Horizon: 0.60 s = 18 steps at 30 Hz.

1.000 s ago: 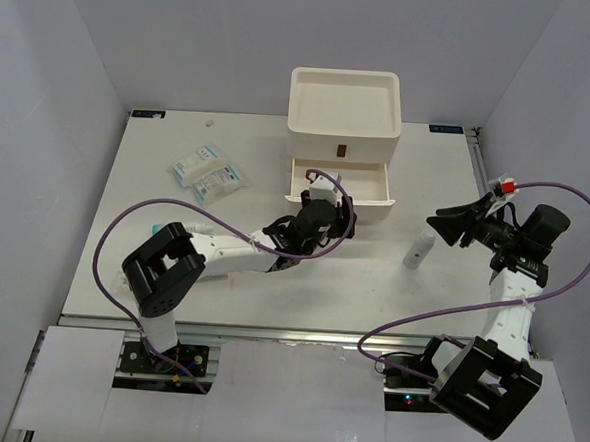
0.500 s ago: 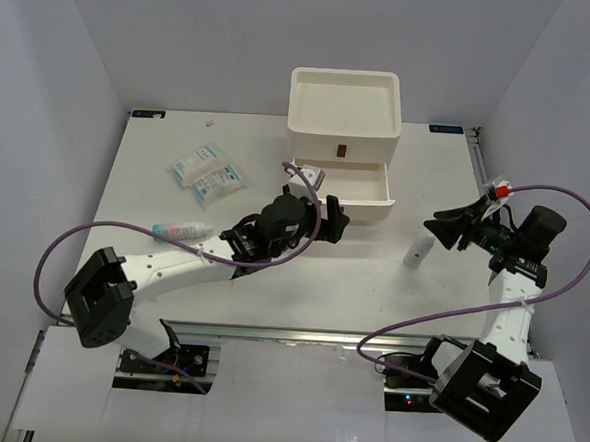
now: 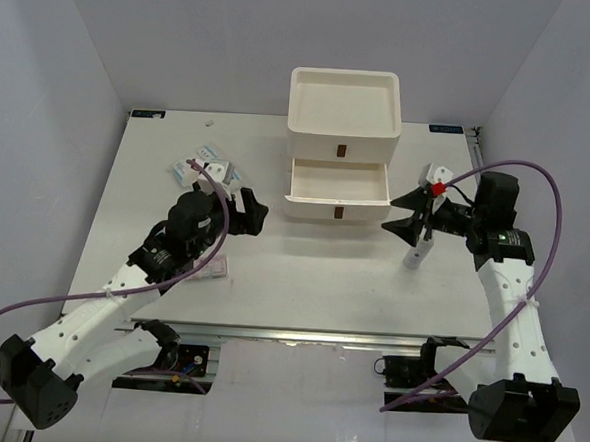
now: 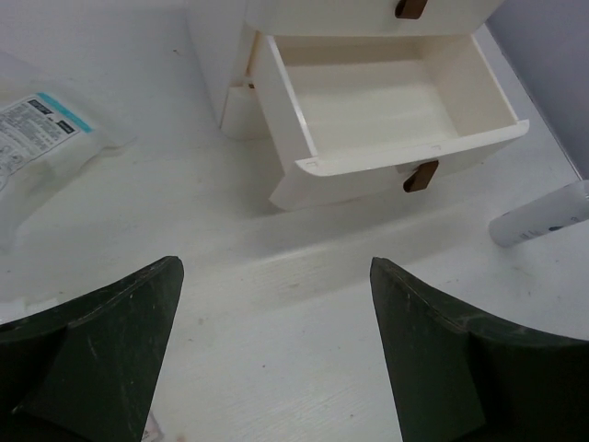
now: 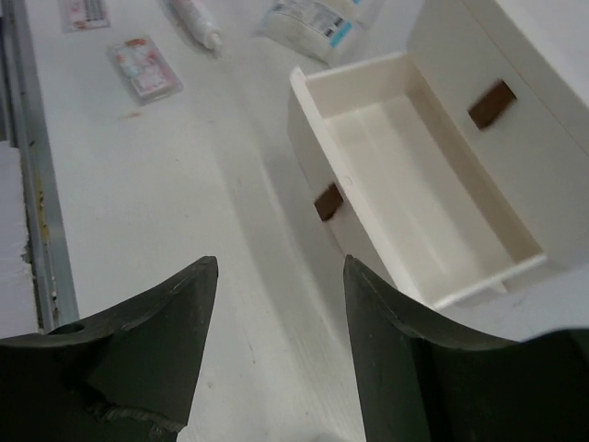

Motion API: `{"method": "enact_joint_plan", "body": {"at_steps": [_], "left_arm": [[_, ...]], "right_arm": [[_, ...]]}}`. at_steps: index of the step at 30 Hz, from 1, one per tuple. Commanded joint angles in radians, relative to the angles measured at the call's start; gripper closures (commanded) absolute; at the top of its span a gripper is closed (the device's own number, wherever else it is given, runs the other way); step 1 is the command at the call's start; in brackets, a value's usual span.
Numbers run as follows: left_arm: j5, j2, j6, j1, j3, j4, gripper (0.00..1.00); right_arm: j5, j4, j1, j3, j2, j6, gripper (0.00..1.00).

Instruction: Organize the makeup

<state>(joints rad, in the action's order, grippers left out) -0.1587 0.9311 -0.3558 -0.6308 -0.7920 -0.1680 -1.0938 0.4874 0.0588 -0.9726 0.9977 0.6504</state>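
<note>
1. White table [image 3: 301, 282], white walls: the white tube [image 3: 414, 250] sits at 4 o'clock of the drawer box [image 3: 343, 104]. The packets [image 3: 206, 170] lie at 9 o'clock, print unreadable.
2. Its middle drawer [image 4: 386, 110] stands open and empty.
3. Your left gripper [image 4: 274, 276] has retreated toward the packets, jaws wide, empty.
4. Your right gripper [image 3: 413, 213] has swung over the tube, jaws parted, empty, likely for pickup.

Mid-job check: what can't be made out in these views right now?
Top view: pink-labelled pack, mostly under the left arm.
Left wrist view: white tube, cut off by the right edge.
Right wrist view: slim tube, cut off by the top edge.
All views: bottom drawer shut, contents hidden; packet print too small to read.
</note>
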Motion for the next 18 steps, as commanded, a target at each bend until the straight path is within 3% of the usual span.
{"method": "enact_joint_plan", "body": {"at_steps": [1, 8, 12, 18], "left_arm": [[-0.129, -0.143, 0.094, 0.013, 0.047, -0.068, 0.05], [-0.337, -0.433, 0.124, 0.017, 0.121, -0.048, 0.02], [-0.457, -0.577, 0.104, 0.017, 0.148, -0.071, 0.02], [-0.592, -0.804, 0.088, 0.017, 0.175, -0.084, 0.02]], "right_arm": [[0.12, 0.105, -0.258, -0.126, 0.049, 0.087, 0.36], [0.344, 0.112, -0.708, -0.27, 0.325, 0.033, 0.34], [0.435, 0.115, -0.884, -0.407, 0.504, 0.009, 0.27], [0.539, 0.074, -1.031, -0.629, 0.834, -0.103, 0.2]]}}
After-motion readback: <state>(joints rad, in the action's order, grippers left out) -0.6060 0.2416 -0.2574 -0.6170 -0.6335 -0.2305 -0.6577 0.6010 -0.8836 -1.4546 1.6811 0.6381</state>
